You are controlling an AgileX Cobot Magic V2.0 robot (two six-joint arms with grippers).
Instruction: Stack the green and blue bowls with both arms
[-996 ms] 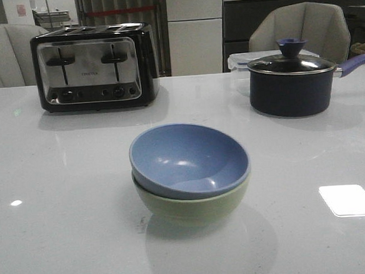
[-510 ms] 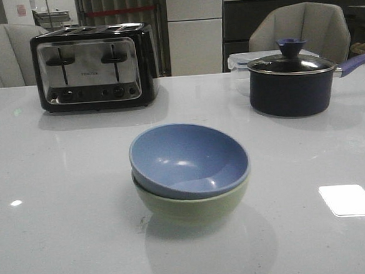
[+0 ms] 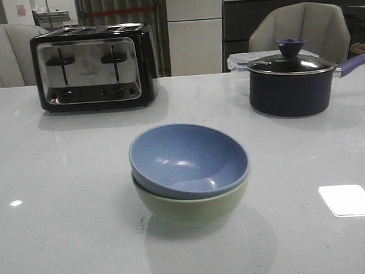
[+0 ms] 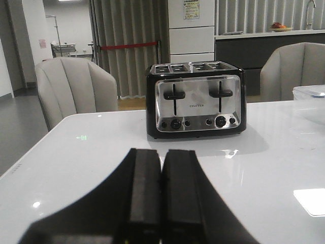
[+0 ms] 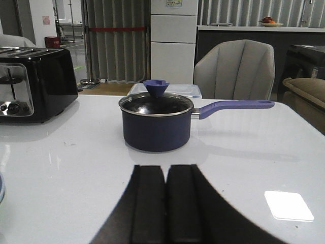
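The dusty blue bowl point(image 3: 189, 160) sits nested inside the pale green bowl point(image 3: 190, 206) at the middle of the white table in the front view, both upright. Neither arm shows in the front view. My left gripper point(image 4: 162, 152) is shut and empty, held low over the table facing the toaster. My right gripper point(image 5: 166, 169) is shut and empty, held low over the table facing the saucepan. A sliver of the blue bowl's rim point(image 5: 1, 187) shows at the edge of the right wrist view. The bowls do not show in the left wrist view.
A black and chrome toaster point(image 3: 94, 68) stands at the back left; it also shows in the left wrist view point(image 4: 195, 100). A dark navy lidded saucepan point(image 3: 291, 82) with a purple handle stands at the back right, also in the right wrist view point(image 5: 156, 123). Chairs stand behind the table.
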